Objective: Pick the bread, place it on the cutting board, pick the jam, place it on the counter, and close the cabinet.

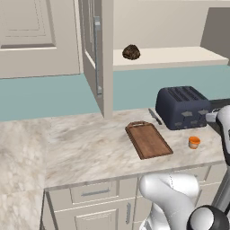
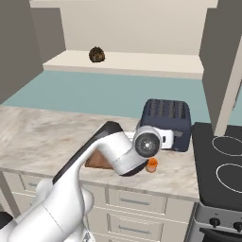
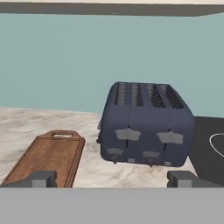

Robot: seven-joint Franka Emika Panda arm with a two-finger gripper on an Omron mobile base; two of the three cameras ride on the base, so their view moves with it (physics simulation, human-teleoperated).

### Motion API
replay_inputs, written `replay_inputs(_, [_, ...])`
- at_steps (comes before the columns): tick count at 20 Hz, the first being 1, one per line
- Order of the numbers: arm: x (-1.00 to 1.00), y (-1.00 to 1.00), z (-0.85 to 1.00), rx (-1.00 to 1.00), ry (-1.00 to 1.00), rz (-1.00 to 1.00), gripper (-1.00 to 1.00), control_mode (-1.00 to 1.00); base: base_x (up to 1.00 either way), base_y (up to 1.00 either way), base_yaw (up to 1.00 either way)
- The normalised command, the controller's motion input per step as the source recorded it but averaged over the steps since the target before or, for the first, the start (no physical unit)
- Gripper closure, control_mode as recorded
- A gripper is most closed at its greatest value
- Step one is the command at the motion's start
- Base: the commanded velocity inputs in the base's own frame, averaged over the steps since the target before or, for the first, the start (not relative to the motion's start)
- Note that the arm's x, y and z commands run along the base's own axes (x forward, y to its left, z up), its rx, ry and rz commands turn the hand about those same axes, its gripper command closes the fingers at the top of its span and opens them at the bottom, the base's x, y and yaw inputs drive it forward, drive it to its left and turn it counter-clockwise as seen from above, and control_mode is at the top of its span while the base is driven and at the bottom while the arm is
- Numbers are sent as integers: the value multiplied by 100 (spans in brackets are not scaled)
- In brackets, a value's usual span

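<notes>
The dark brown bread point(image 1: 131, 52) point(image 2: 97, 55) sits on the cream shelf of the open cabinet point(image 1: 95, 54). Down on the counter point(image 1: 90, 143) lies the reddish-brown cutting board point(image 1: 148, 139) point(image 3: 48, 157), nothing on it. Just right of the board, near the counter's front edge, stands the small orange jam point(image 1: 194, 142) point(image 2: 151, 165). My gripper point(image 3: 114, 179) is open with nothing between its fingers. It hovers low over the counter, above the jam and facing the toaster, with the board at its left. In the right base view my arm hides most of the board.
A dark blue toaster point(image 1: 183, 107) point(image 3: 146, 127) stands behind the jam, with a knife point(image 1: 155, 117) lying to its left. A black stove point(image 2: 222, 160) adjoins the counter on the right. The cabinet's open door juts out over the counter's back.
</notes>
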Motion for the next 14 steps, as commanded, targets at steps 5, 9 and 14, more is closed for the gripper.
replay_inputs(5, [-8, 12, 29, 0, -4, 0, -100, -100, 0, 0, 0])
replay_inputs(9, [-10, 19, 27, 0, -3, 0, -100, -100, 0, 0, 0])
replay_inputs(14, [-15, 31, 25, 0, -2, 0, -100, -100, 0, 0, 0])
